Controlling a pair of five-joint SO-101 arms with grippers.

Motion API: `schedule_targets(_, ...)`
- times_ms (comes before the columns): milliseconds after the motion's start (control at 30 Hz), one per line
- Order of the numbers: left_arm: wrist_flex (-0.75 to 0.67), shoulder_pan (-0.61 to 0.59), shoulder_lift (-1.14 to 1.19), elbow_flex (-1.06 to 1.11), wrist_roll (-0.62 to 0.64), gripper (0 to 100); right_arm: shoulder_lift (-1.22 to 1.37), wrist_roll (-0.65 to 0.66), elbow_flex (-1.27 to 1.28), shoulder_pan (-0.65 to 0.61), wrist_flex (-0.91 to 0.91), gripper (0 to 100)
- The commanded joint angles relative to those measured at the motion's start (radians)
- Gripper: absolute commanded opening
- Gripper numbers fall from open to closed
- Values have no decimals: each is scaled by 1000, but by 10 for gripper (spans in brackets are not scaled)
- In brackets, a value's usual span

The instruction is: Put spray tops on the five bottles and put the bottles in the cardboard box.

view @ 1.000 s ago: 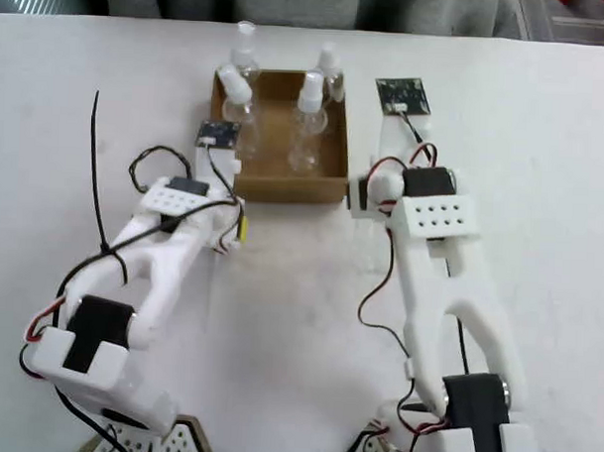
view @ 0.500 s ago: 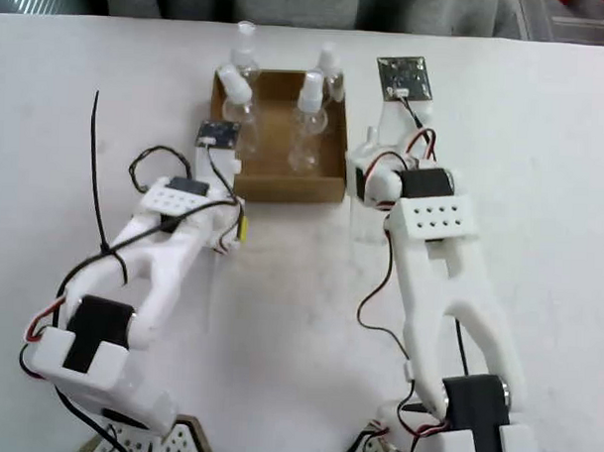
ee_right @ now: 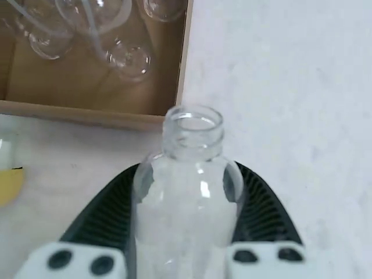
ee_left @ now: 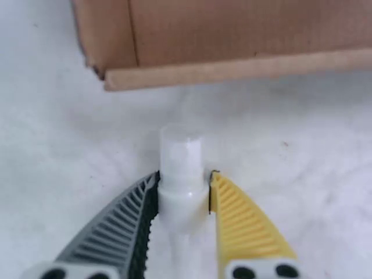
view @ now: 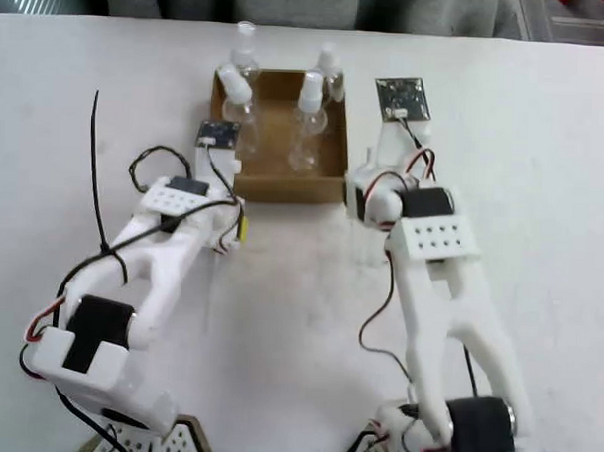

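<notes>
Over white table point(view: 543, 145), left gripper point(ee_left: 183, 177) pinches spray top point(ee_left: 180, 165); right gripper point(ee_right: 189, 171) clamps uncapped bottle point(ee_right: 193, 136)

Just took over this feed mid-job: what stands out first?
The right gripper is shut on an uncapped clear bottle beside the box's near right corner. The left gripper holds a white spray top just in front of the box, where capped bottles already stand.
</notes>
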Motion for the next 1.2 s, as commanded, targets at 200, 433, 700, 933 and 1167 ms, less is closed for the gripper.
schedule_targets(200, -15, -15, -10, -49, -14, 63, -361, -9, 269, -97, -77, 19)
schedule_targets(433, -15, -31, -10, -49, -14, 62, -513, -9, 555, -113, -449, 21)
schedule_targets(700, -14, -31, -10, -49, -14, 62, -559, -11, 760, -111, -849, 21)
schedule_targets(933, -15, -31, -10, -49, -14, 62, -559, -11, 761, -110, -952, 21)
schedule_targets(1167, -17, -31, -10, -49, -14, 62, -558, -11, 786, -125, -1012, 19)
